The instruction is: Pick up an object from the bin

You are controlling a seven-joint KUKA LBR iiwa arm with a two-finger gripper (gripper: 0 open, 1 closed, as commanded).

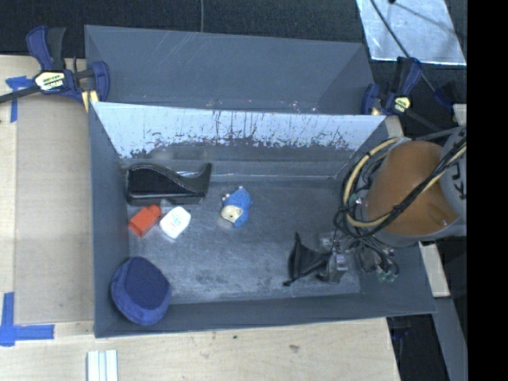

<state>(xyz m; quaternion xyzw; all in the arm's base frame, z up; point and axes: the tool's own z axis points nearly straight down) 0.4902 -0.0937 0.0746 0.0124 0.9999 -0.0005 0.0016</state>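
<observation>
We see the gripper [305,264] at the bin's [238,276] four o'clock, a small blue-and-white thing [235,207] at its ten; spread or pressed together, we cannot tell.

Readable text: none.
Arm [454,201]: a dark mark at its edge, cut off, unreadable.
Blue-white thing [235,207]: any print too small to tell.

The orange-brown covered wrist [405,190], looped with cables [355,187], leans in from the right, its black gripper [304,262] low, pointing left.
</observation>
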